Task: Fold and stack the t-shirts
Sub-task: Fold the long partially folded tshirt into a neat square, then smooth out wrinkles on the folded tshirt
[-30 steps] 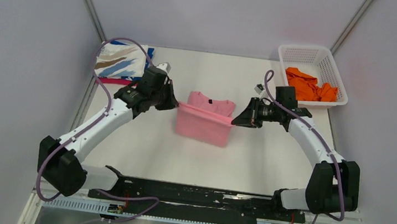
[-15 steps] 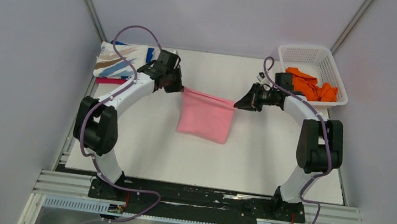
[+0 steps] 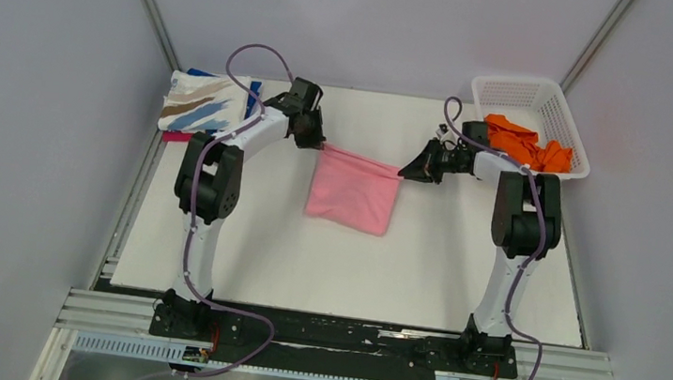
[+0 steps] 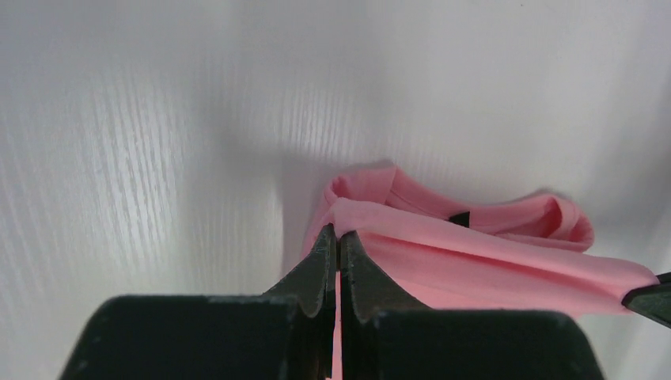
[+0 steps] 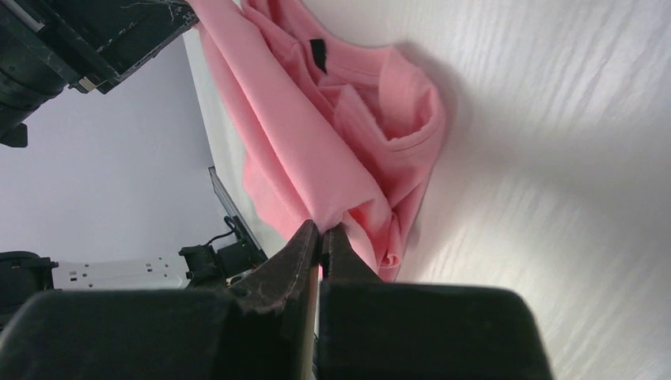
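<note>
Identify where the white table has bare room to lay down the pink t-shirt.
Bare: the wide near stretch of the white table, between the held light pink t-shirt and the black base rail. Crowded: far-left corner with the folded streaked t-shirts; far-right with the white lattice basket.

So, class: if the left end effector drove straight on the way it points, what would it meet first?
The left end effector would meet the pink shirt it grips, bunched just ahead; beyond that, probably the table.
</note>
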### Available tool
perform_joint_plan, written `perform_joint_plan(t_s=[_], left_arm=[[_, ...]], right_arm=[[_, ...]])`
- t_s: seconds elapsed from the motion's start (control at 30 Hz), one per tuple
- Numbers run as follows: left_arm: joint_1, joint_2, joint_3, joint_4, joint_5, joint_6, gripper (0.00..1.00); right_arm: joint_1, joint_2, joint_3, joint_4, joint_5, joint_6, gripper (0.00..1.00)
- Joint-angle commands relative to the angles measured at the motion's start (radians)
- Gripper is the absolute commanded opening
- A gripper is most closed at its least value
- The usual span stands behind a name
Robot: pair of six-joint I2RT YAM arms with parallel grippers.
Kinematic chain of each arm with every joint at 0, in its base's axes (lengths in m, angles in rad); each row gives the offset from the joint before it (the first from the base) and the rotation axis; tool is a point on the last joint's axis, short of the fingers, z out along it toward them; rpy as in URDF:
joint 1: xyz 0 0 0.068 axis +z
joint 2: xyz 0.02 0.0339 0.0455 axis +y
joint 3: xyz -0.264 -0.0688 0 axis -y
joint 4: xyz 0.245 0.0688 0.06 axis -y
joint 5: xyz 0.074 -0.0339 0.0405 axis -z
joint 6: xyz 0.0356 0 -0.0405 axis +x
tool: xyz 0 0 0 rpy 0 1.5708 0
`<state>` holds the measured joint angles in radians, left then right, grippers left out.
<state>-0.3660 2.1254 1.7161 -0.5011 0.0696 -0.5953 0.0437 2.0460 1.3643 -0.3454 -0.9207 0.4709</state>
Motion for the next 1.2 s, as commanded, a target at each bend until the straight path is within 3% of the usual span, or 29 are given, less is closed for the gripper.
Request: perform_joint_plan(t_s=[0.0,0.03,0.07,0.1,0.13,0.17,0.2,0.23,0.27,0.33,0.43,0.57,0.7,0.93,1.17], left_arm=[[0.039,0.092,0.118,-0.009,-0.027,0.041,0.04],[0.042,0.121,0.150,-0.008,-0.013,0.044,0.07],[0.045,0.134,0.167,-0.007,-0.007,0.050,0.21],[0.046,0.153,0.200,-0.004,0.009,0.055,0.28],[0.047,0.162,0.215,0.006,0.016,0.067,0.46],[0.048,0.171,0.248,0.008,0.028,0.072,0.55],[0.048,0.174,0.265,0.007,0.034,0.084,0.74],[0.047,0.174,0.296,0.004,0.049,0.092,0.87],[0.047,0.170,0.312,-0.014,0.053,0.103,0.97],[0.048,0.143,0.336,-0.042,0.064,0.109,0.99],[0.041,0.035,0.248,-0.034,0.097,0.104,1.00],[0.001,-0.134,0.030,0.003,0.134,0.095,1.00],[-0.067,-0.290,-0.219,0.124,0.235,0.086,1.00],[-0.138,-0.354,-0.511,0.277,0.434,0.088,1.00],[-0.140,-0.263,-0.586,0.242,0.378,0.090,1.00]], right_arm=[[-0.033,0.090,0.084,0.049,0.020,0.021,0.03],[-0.034,0.107,0.104,0.051,0.025,0.022,0.04],[-0.034,0.120,0.122,0.050,0.035,0.027,0.06],[-0.034,0.128,0.139,0.051,0.045,0.030,0.14],[-0.035,0.130,0.154,0.050,0.063,0.033,0.22],[-0.034,0.130,0.167,0.048,0.080,0.035,0.28],[-0.034,0.124,0.179,0.043,0.087,0.036,0.41],[-0.034,0.112,0.186,0.035,0.089,0.036,0.58],[-0.035,0.096,0.185,0.033,0.093,0.037,0.69],[-0.034,0.039,0.155,0.030,0.116,0.039,0.82],[-0.020,-0.075,0.065,0.031,0.185,0.043,0.97],[0.033,-0.219,-0.060,0.037,0.214,0.051,1.00],[0.086,-0.268,-0.123,0.120,0.141,0.103,1.00],[0.153,-0.083,0.046,0.148,0.083,0.148,1.00],[0.140,0.167,0.264,0.122,0.108,0.173,1.00]])
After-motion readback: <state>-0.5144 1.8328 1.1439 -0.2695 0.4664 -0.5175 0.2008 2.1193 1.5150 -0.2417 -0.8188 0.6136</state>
